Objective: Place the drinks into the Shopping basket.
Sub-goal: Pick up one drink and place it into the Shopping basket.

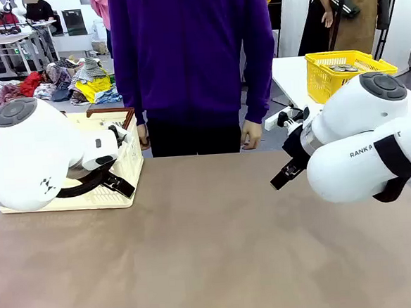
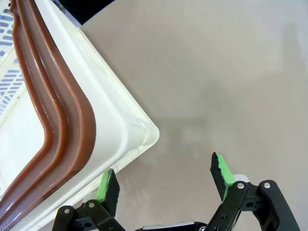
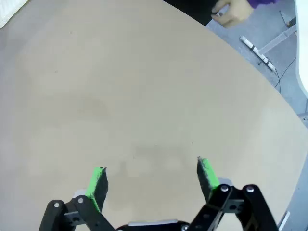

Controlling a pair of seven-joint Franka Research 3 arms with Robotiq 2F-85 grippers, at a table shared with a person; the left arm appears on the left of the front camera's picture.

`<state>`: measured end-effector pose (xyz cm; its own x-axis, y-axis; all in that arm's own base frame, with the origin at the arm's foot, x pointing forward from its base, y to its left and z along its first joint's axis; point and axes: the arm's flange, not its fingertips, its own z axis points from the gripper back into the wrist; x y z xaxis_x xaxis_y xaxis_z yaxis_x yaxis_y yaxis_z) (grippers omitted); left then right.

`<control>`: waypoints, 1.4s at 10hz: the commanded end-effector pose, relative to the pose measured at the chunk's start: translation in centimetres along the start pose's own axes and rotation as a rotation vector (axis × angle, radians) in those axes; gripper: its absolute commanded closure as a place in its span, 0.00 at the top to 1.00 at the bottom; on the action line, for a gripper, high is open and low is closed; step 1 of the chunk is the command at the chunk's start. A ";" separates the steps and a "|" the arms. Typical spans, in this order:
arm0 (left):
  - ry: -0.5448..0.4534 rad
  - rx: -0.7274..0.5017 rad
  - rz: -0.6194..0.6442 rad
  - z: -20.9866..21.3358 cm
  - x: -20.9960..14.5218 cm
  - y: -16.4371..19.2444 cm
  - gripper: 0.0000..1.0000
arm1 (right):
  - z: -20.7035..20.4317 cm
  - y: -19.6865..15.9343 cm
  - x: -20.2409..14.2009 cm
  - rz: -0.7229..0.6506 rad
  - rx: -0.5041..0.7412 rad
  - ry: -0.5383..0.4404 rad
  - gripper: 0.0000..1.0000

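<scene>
Just beside one finger of the left gripper (image 2: 163, 168), jaws wide and empty, lies a corner of the one cream shopping basket (image 2: 115, 110). Over the bare table (image 1: 212, 252) the right gripper (image 3: 151, 167) is equally wide and empty, two grippers in all, with one person's hand (image 3: 231, 12) beyond it.

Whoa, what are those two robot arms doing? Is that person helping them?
Nothing is being handled right now. The left gripper and the right gripper are both open and hold nothing. The left one hangs by a corner of the Shopping basket, the right one over the table. A person in a purple top stands at the far side, hands down at their sides.
</scene>
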<state>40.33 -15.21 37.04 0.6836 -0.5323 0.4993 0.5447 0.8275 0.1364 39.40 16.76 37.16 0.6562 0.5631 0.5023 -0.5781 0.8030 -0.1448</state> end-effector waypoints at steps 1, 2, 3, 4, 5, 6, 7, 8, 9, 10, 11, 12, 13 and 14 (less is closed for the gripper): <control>0.000 0.000 0.000 0.0 0.0 0.0 1.00 | 0.0 0.0 0.0 0.000 0.000 -0.001 1.00; 0.000 0.000 0.000 0.0 0.0 0.0 1.00 | 0.0 0.0 0.0 0.000 0.000 -0.001 1.00; 0.000 0.000 0.000 0.0 0.0 0.0 1.00 | 0.0 0.0 0.0 0.000 0.000 -0.001 1.00; 0.000 0.000 0.000 0.0 0.0 0.0 1.00 | 0.0 0.0 0.0 0.000 0.000 -0.001 1.00; 0.000 0.000 0.000 0.0 0.0 0.0 1.00 | 0.0 0.0 0.0 0.000 0.000 -0.001 1.00; 0.000 0.000 0.000 0.0 0.0 0.0 1.00 | 0.0 0.0 0.0 0.000 0.000 -0.001 1.00; 0.000 0.000 0.000 0.0 0.0 0.0 1.00 | 0.0 0.0 0.0 0.000 0.000 -0.001 1.00; 0.000 0.000 0.000 0.0 0.0 0.0 1.00 | 0.0 0.0 0.0 0.000 0.000 -0.001 1.00; 0.000 0.000 0.000 0.0 0.0 0.0 1.00 | 0.0 0.0 0.0 0.000 0.000 -0.001 1.00; 0.000 0.000 0.000 0.0 0.0 0.0 1.00 | 0.0 0.0 0.0 0.000 0.000 -0.001 1.00; 0.000 0.000 0.000 0.0 0.0 0.0 1.00 | 0.0 0.0 0.0 0.000 0.000 -0.001 1.00; 0.000 0.000 0.000 0.0 0.0 0.0 1.00 | 0.0 0.0 0.0 0.000 0.000 -0.001 1.00; 0.000 0.000 0.000 0.0 0.0 0.0 1.00 | 0.0 0.0 0.0 0.000 0.000 -0.001 1.00; 0.000 0.000 0.000 0.0 0.0 0.0 1.00 | 0.0 0.0 0.0 0.000 0.000 -0.001 1.00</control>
<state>40.31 -15.26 37.04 0.6834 -0.5326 0.4993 0.5451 0.8272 0.1363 39.40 16.77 37.16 0.6558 0.5637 0.5021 -0.5785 0.8026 -0.1454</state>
